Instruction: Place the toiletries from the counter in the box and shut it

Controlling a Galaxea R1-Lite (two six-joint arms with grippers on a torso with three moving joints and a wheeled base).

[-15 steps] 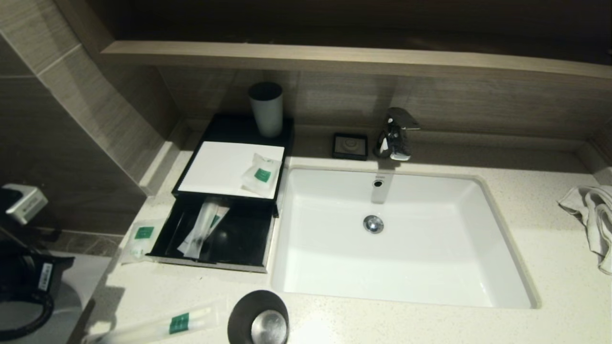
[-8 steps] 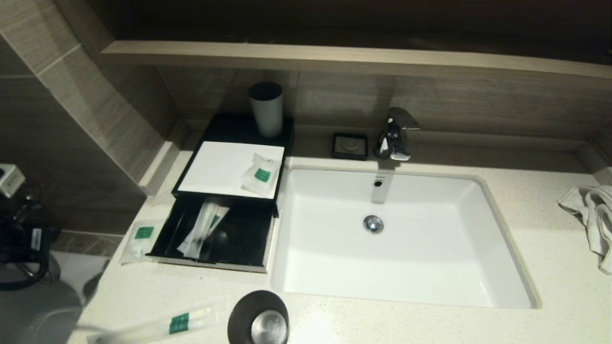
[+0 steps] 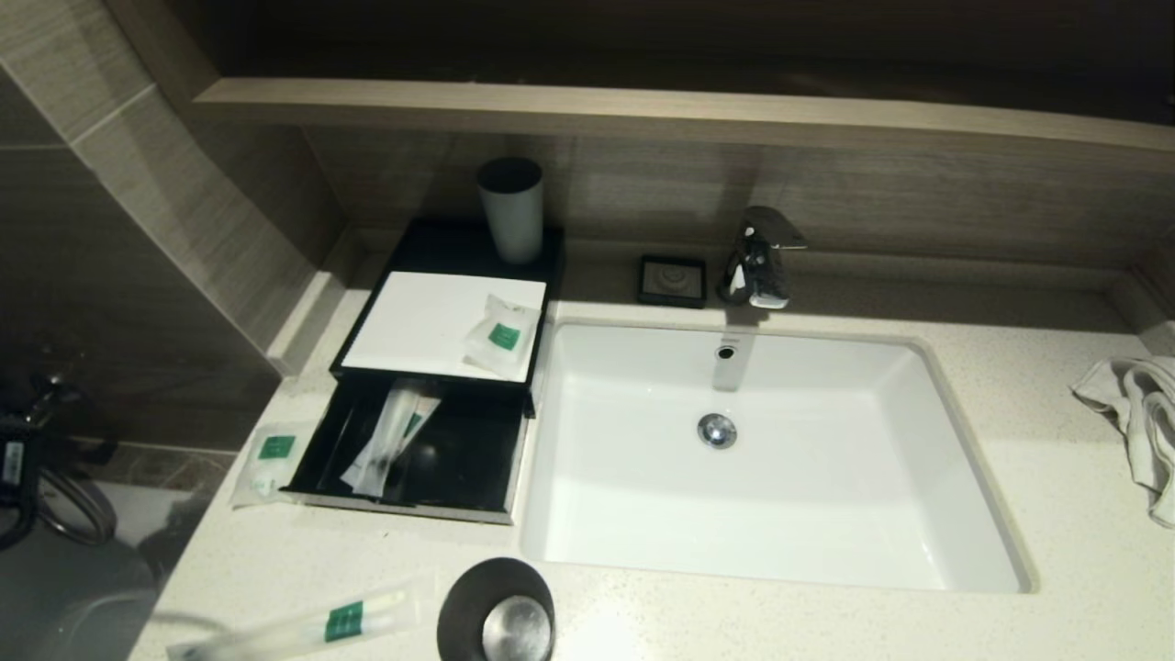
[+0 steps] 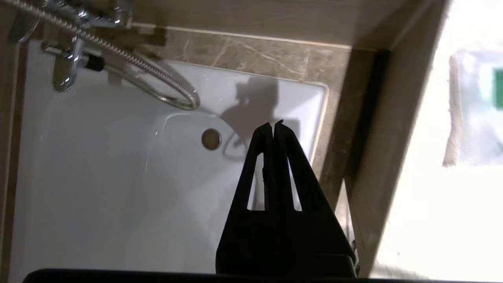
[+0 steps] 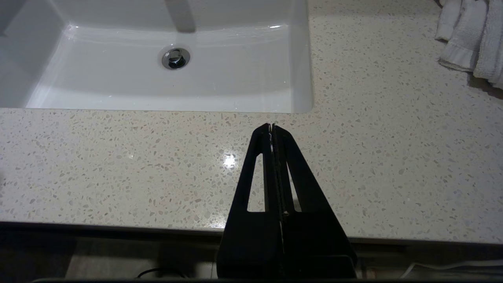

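The black box (image 3: 452, 244) with its white top panel stands left of the sink, and its front drawer (image 3: 418, 459) is pulled out. One long sachet (image 3: 390, 439) lies in the drawer. A small sachet (image 3: 500, 335) rests on the white panel. Another small sachet (image 3: 269, 456) lies on the counter (image 3: 826, 624) left of the drawer. A long sachet (image 3: 341, 621) lies at the counter's front edge. My left gripper (image 4: 274, 125) is shut and empty, off the counter's left side above a white tub. My right gripper (image 5: 271, 126) is shut and empty over the counter's front edge.
A black cup (image 3: 496, 610) stands at the front beside the long sachet, and a grey cup (image 3: 511, 211) stands on the back of the box. Soap dish (image 3: 673, 280) and faucet (image 3: 757, 257) are behind the sink (image 3: 643, 514). A towel (image 3: 1134, 422) lies far right.
My left arm has drawn back to the left, away from the counter's corner, and only a sliver of it shows now. The sachets and the drawer have not moved.
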